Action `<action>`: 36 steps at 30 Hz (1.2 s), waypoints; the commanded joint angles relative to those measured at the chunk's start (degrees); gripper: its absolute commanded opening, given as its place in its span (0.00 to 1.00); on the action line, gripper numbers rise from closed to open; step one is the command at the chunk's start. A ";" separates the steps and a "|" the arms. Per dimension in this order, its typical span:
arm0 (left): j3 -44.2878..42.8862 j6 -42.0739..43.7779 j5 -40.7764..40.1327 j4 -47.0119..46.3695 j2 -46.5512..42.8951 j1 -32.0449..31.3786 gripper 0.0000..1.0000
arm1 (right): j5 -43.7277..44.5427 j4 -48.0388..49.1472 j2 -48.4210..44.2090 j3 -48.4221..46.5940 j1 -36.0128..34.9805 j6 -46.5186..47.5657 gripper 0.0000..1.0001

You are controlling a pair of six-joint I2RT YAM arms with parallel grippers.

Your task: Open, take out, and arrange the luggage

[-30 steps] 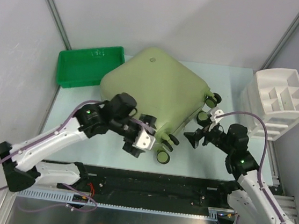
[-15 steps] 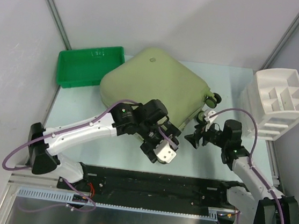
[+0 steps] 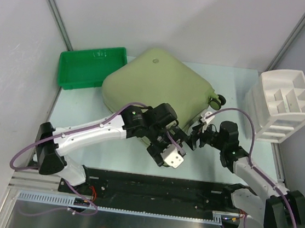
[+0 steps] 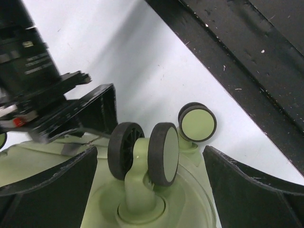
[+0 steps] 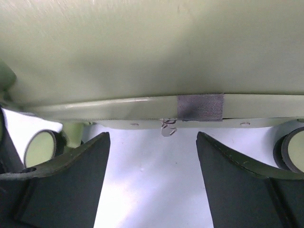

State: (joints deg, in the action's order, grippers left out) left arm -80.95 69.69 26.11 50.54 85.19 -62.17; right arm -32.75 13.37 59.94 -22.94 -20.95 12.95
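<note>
The luggage (image 3: pixel 155 89) is a pale olive-green hard-shell suitcase lying closed and flat in the middle of the table. My left gripper (image 3: pixel 177 139) is open at its near right corner. In the left wrist view its fingers (image 4: pixel 47 190) stand on either side of a black double caster wheel (image 4: pixel 145 152) without touching it. My right gripper (image 3: pixel 197 135) is open, close beside the left one, and faces the suitcase's wheeled end. In the right wrist view (image 5: pixel 152 161) it points at the zipper seam, where a small zipper pull (image 5: pixel 167 128) hangs next to a grey fabric patch (image 5: pixel 199 107).
A flat green tray (image 3: pixel 92 66) lies at the back left, touching the suitcase. A white compartmented organizer (image 3: pixel 283 104) stands at the right edge. Another suitcase wheel (image 3: pixel 215 101) sticks out at the right. A black strip (image 3: pixel 155 186) runs along the near table edge.
My left arm has swung right along the suitcase's near edge to the wheel corner. My right gripper has moved left, closer to the suitcase. Both stay open.
</note>
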 commanded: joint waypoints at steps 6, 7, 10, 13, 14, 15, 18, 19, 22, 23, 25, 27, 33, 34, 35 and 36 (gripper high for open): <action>0.53 4.31 -0.27 0.34 3.05 -1.37 0.90 | 14.19 11.23 -6.60 6.23 -5.77 -14.62 0.77; 0.61 4.23 -0.18 0.34 3.32 -1.37 0.86 | 14.64 14.38 -5.46 7.11 -5.77 -14.62 0.77; 0.79 4.05 -0.62 0.34 3.93 -1.29 0.79 | 17.72 17.47 -0.72 6.86 -5.68 -15.40 0.77; 1.14 4.22 -2.28 0.34 4.98 -1.37 0.71 | 19.92 19.06 2.45 6.68 -5.42 -16.11 0.76; 1.32 4.14 -2.55 0.34 5.16 -1.29 0.70 | 19.92 19.76 2.89 6.94 -5.24 -16.03 0.75; 1.49 4.31 -2.90 0.43 5.16 -1.11 0.67 | 19.75 20.29 3.33 7.03 -5.07 -15.94 0.75; 3.25 4.92 -3.52 1.22 3.33 -0.41 0.54 | 18.17 22.05 2.47 8.17 -4.54 -15.59 0.72; 4.99 5.97 -4.22 1.92 2.62 -0.23 0.47 | 17.81 22.58 2.02 8.43 -4.36 -15.50 0.71; 8.16 7.12 -5.27 3.41 -0.81 0.64 0.30 | 16.41 24.24 -0.08 10.54 -4.54 -14.62 0.68; 8.78 7.30 -5.37 3.94 -1.60 1.00 0.26 | 16.06 24.69 -0.44 10.98 -4.89 -14.36 0.68; 10.10 7.30 -5.37 5.00 -3.35 1.96 0.23 | 16.40 24.95 -0.70 11.60 -5.68 -14.09 0.69; 10.63 7.39 -5.19 6.14 -3.97 2.84 0.22 | 17.54 25.39 -0.44 11.34 -7.17 -14.09 0.70; 11.87 7.65 -5.10 7.72 -6.26 4.52 0.35 | 20.36 28.99 2.98 11.16 -9.81 -13.13 0.70; 11.95 7.48 -4.75 7.90 -6.78 4.52 0.48 | 20.45 29.00 3.07 11.07 -9.90 -13.13 0.71; 11.69 7.22 -3.62 7.90 -8.09 4.60 0.61 | 20.62 28.82 2.90 10.99 -10.07 -13.13 0.71; 11.34 6.78 -2.91 7.90 -8.80 4.43 0.81 | 20.97 27.69 2.73 10.99 -9.90 -13.13 0.71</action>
State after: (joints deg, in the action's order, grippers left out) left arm -70.94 76.60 27.94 48.56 79.46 -60.99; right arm -13.91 37.98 62.67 -11.55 -30.55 -1.26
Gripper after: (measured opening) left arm 0.555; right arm 0.705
